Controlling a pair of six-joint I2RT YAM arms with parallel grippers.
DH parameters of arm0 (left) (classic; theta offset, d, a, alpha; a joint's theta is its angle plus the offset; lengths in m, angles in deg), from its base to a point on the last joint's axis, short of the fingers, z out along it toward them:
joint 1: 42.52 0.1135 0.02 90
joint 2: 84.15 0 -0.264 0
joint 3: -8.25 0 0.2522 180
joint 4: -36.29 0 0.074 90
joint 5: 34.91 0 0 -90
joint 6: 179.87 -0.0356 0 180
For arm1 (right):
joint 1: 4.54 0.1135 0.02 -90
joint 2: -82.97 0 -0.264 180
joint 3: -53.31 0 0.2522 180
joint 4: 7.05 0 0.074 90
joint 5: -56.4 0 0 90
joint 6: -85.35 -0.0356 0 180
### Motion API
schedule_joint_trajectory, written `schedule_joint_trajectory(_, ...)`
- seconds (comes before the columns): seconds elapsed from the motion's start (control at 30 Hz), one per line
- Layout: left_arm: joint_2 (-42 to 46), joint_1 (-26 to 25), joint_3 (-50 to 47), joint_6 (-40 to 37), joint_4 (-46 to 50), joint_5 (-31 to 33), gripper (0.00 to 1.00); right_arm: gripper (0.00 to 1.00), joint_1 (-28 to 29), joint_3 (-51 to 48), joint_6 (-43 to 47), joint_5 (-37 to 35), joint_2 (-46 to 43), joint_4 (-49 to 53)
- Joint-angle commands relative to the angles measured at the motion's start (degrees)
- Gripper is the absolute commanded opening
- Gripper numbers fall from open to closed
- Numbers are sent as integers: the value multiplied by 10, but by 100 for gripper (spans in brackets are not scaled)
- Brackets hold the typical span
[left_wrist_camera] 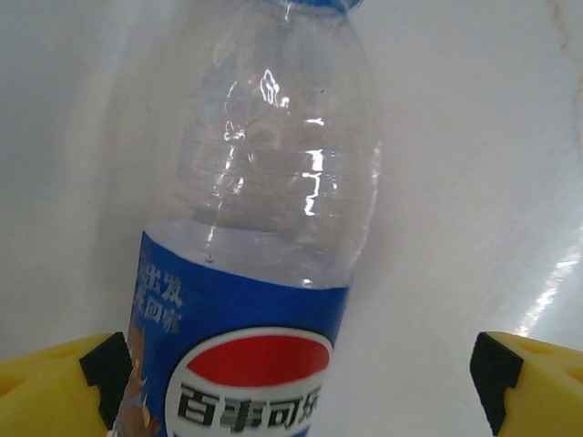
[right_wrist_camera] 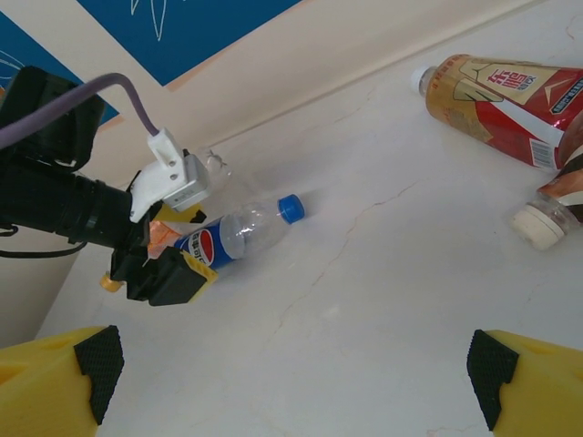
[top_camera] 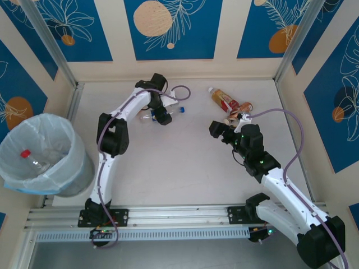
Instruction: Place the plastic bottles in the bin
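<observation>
Left gripper (left_wrist_camera: 301,378) is seen spread wide, jaws straddling a blue-cap bottle (left_wrist_camera: 264,209) lying on the table (left_wrist_camera: 474,182). The bottle sits nearer the lower-left pad; contact can't be confirmed. Its body is clear and dented, with a blue label carrying a red-white-blue roundel. It is located upper centre of the top view. Right gripper (right_wrist_camera: 291,378) is also wide, with nothing held. A red-gold-label amber bottle (top_camera: 222,100) and a white-cap bottle (top_camera: 242,110) are seen right of centre. A red-cap bottle (top_camera: 31,159) is lying in the bin (top_camera: 63,128), at the left edge.
</observation>
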Motion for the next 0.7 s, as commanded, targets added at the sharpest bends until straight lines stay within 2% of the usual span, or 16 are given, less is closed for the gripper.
schedule_joint_trajectory(0.0,-39,6,44,-24,31,11,97,99,-3,-6,-13,-13,-16,5)
schedule_joint_trajectory(0.1,-66,5,81,-24,46,5,96,99,-3,-6,-16,-13,-21,14)
schedule_joint_trajectory(0.23,-78,8,93,-30,76,-41,95,99,-4,-10,-20,-16,-30,20)
schedule_joint_trajectory(0.57,-78,6,69,-5,84,-49,83,99,-5,-23,-22,-26,-34,2)
schedule_joint_trajectory(0.67,-70,7,54,6,71,-49,76,99,-7,-25,-21,-25,-33,-2)
